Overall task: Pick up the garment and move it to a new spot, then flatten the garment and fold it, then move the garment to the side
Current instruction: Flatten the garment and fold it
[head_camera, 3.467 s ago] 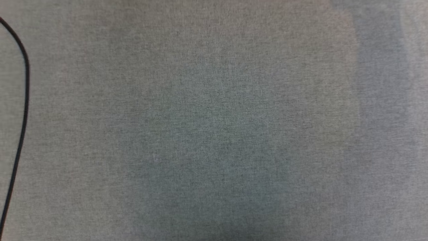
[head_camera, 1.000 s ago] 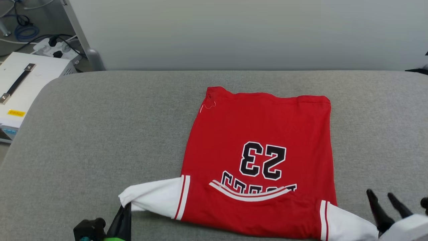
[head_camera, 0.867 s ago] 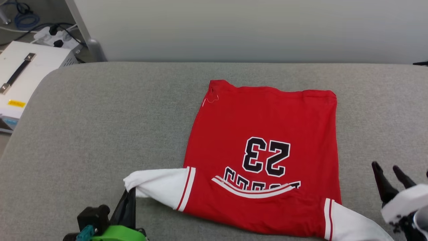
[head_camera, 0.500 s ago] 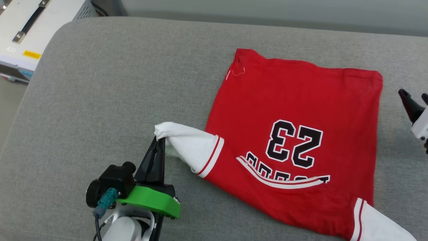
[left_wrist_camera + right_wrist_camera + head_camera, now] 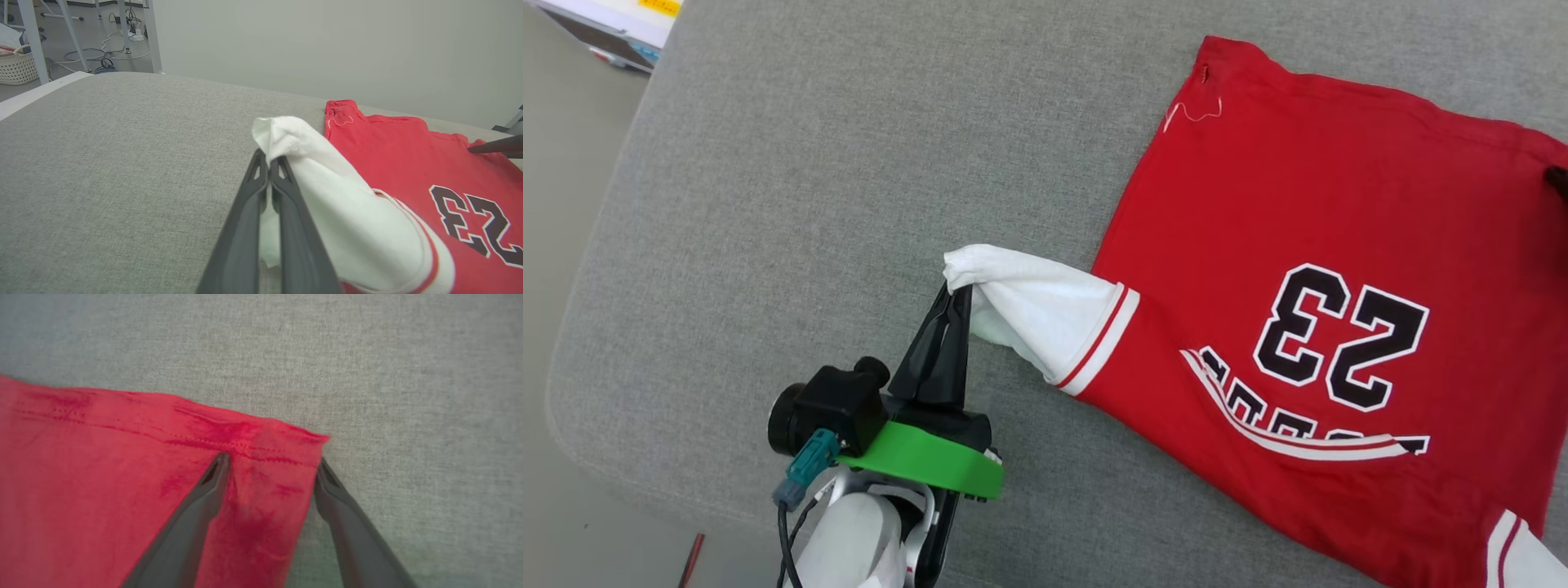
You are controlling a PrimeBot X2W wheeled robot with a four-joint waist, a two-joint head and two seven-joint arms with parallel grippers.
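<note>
Garment (image 5: 1298, 204): red short-sleeved shirt, lying mostly flat on the grey fabric-covered desk (image 5: 809, 163), well apart from the desk's left edge, with its hem (image 5: 1380, 90) turned toward the far edge. The face uppermost bears a black numeral 23 (image 5: 1339, 335) outlined in white, and partly covered black lettering (image 5: 1258, 408) crossed by a curved white-and-red band. A loose pale thread (image 5: 1192, 114) hangs at one hem corner. The white sleeve (image 5: 1045, 314) nearer the desk's left edge, joined to the red body by red-striped trim (image 5: 1103, 343), is drawn up into a peak off the desk. The left end effector (image 5: 957, 296) is closed on this sleeve's cuff, fingers pressed together with white fabric bunched above the tips (image 5: 267, 161). The second white sleeve (image 5: 1523, 555) lies flat toward the desk's near edge. The right end effector (image 5: 271, 459) stands with jaws wide apart at the other hem corner, one finger over the red fabric, the other just beside the garment's edge over bare desk, gripping nothing.
</note>
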